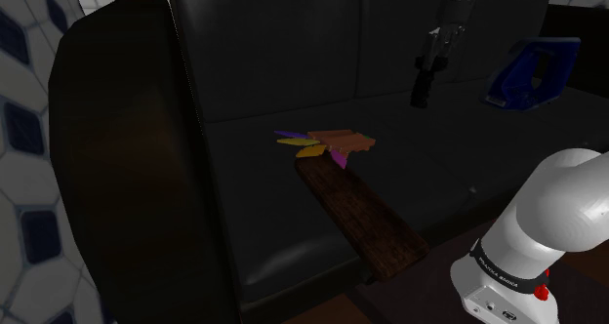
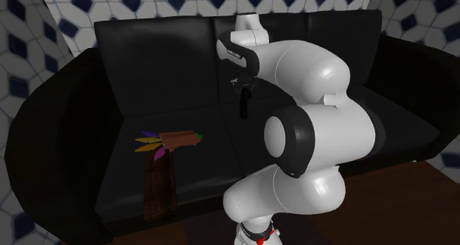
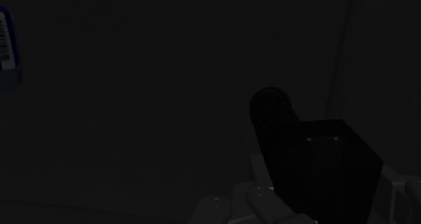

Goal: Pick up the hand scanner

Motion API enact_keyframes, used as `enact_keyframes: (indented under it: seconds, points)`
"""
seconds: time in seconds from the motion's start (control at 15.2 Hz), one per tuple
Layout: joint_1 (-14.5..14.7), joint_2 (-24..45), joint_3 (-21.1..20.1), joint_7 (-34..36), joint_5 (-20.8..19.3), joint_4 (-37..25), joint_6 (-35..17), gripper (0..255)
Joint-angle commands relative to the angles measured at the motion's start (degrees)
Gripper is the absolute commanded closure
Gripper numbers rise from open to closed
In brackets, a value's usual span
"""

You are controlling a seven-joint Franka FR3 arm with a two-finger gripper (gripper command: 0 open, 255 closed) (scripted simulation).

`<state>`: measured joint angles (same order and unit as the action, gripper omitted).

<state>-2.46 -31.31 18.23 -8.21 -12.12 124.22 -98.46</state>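
Hand scanner (image 3: 312, 169) is recorded as an all-black piece with a rounded head and a boxy body. It is clasped between the jaws, which are closed on it, and in the wrist view it is seen close up. In the shoulder view the hand scanner (image 1: 422, 92) is seen hanging below the hand, pointed downward, in front of the sofa's backrest and above the seat cushion. Whether a gap is left between it and the cushion cannot be told in the dim light. The same is noted in the second exterior view, where the hand scanner (image 2: 243, 107) is held under the white arm (image 2: 309, 77), which is bent over the seat. A black sofa (image 1: 293, 59) is noted as the surface that carries the other things. A blue object (image 1: 533, 73) is set on the seat at the shoulder view's right, against the backrest, apart from the jaws. In the wrist view the blue object (image 3: 5, 47) is caught at the edge, with white stripes on it. A brown plank (image 1: 363, 215) is laid on the seat, running toward its front edge. A fan of orange, yellow and purple pieces (image 1: 322, 142) is placed at the plank's far end, touching it. A wall (image 2: 74, 7) of white tiles with dark blue diamonds is seen behind the sofa.
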Motion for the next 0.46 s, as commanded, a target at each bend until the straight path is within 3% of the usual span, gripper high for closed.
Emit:
enact_keyframes:
  seconds: [0.0, 0.4]
  points:
    - [0.1, 0.3, -0.2, -0.1, 0.2, -1.8, 1.5, 255]
    - [0.3, 1.0, -0.4, -0.4, 0.5, -5.5, 4.5, 255]
